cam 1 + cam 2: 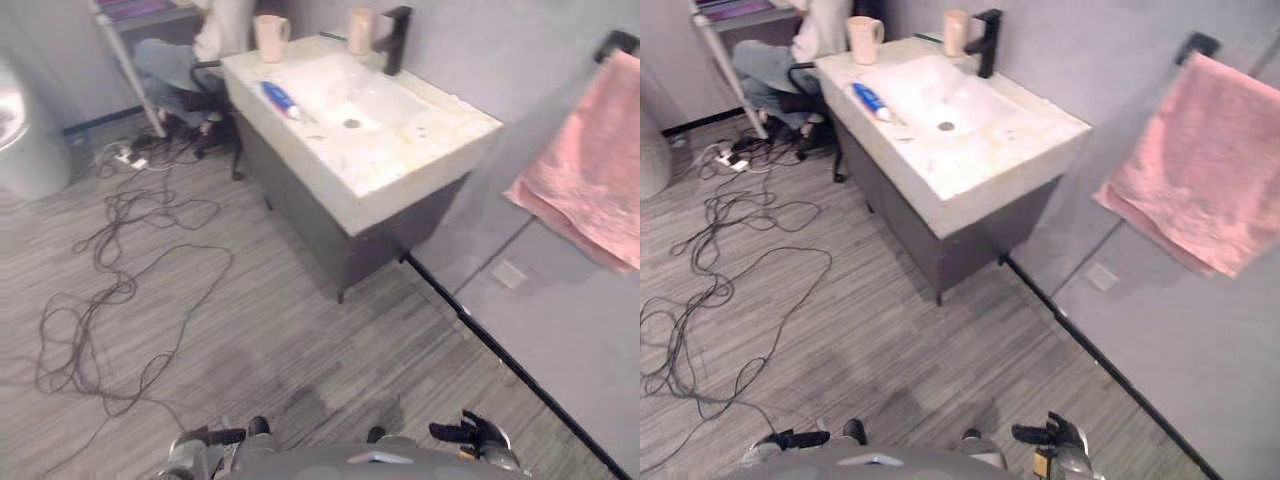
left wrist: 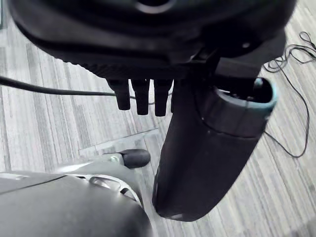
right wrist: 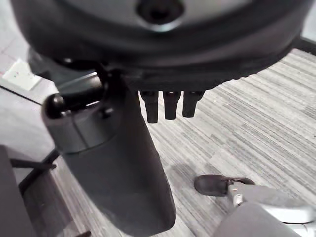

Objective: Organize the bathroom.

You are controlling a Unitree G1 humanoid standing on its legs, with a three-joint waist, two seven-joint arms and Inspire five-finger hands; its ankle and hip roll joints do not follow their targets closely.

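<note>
Stone-coloured bench [image 1: 970, 190]: one pale vanity top with a basin sunk in its middle, carried on a dark cabinet against the grey wall.
Progress: judged to be at the very start; nothing on the bench looked sorted, and both hands were well apart from it, low over the floor.
Toothpaste tube [image 1: 869, 100]: one, blue and white, lay loose on the bench's left edge beside the basin, not stood in any cup.
Cups [image 1: 863, 38]: two, both pale; one at the far left corner of the bench, the second cup [image 1: 955, 31] at the far edge just beside the tap.
Tap [image 1: 987, 40]: one, black, upright at the far edge behind the basin.
Towel [image 1: 1200, 170]: one, pink, hung from a dark wall rail to the right of the bench; it draped unevenly, so straightening may be due.
Left hand [image 1: 232, 436]: empty, fingers straight and relaxed over the floor, as its wrist view confirmed.
Right hand [image 1: 1052, 435]: empty, fingers likewise straight, holding nothing.
Floor [image 1: 890, 320]: grey boards, with thin black cables [image 1: 710, 260] strewn across the left side.
Person [image 1: 810, 40]: one, seated on a chair beyond the bench's far left corner.
Outstanding: by my judgement, the tube needed housing in a cup and the towel needed checking.
</note>
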